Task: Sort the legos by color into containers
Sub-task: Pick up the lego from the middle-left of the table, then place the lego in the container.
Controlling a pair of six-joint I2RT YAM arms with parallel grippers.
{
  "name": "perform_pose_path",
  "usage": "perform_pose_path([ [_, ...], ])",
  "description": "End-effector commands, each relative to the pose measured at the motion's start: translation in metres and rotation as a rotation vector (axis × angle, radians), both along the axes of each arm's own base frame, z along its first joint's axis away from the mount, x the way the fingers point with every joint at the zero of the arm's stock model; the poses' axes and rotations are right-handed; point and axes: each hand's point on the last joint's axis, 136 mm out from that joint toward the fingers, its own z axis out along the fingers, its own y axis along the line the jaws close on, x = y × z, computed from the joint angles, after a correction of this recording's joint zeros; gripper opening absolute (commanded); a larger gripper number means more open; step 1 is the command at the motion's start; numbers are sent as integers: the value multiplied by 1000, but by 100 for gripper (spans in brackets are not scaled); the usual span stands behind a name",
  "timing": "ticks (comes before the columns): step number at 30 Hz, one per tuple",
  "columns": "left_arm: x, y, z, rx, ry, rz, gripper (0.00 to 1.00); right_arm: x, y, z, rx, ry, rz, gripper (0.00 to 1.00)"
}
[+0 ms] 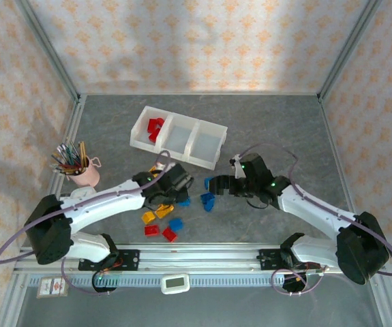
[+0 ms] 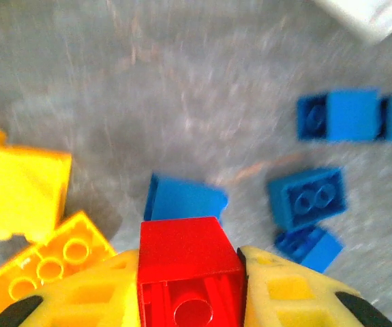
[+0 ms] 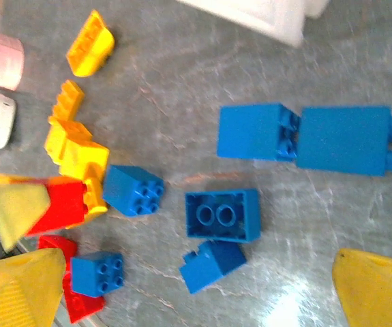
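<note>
Left fingers (image 2: 284, 293): pinching red plastic brick (image 2: 190, 272), near translucent-white three-bin tray (image 1: 175, 153).
Right fingers (image 3: 18, 286): spread.
Risk: possible slip from shallow pinch.

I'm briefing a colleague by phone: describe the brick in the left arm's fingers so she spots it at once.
Find the white tray, then the loose pile in front of it, where the left gripper hangs. Between its yellow fingers sits a red brick; the bricks just beyond it are blue or yellow, none gripped.
</note>
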Motion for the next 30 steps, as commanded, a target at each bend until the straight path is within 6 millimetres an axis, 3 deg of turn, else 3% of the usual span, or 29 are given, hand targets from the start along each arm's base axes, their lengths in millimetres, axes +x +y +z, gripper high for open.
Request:
perform_pose_path([
  [1, 30, 32, 35, 79, -97, 36, 32, 12, 9, 28, 36, -63, 0, 100],
  [5, 86, 66, 83, 146, -233, 113, 31, 30, 19, 57, 88, -128, -21, 100],
  [10, 157, 106, 106, 197, -321, 201, 31, 53, 33, 68, 124, -141, -52, 100],
  [15, 224, 142, 85, 247, -300, 284, 30, 78, 36, 69, 103, -174, -111, 100],
  [20, 281, 151, 58, 251, -283, 290, 29, 91, 44, 64, 103, -169, -126, 100],
  [25, 310, 158, 32, 276, -226, 289, 38, 95, 47, 57, 88, -156, -119, 100],
  [30, 315, 158, 40, 287, -242, 264, 56, 95, 48, 52, 71, -148, -105, 100],
])
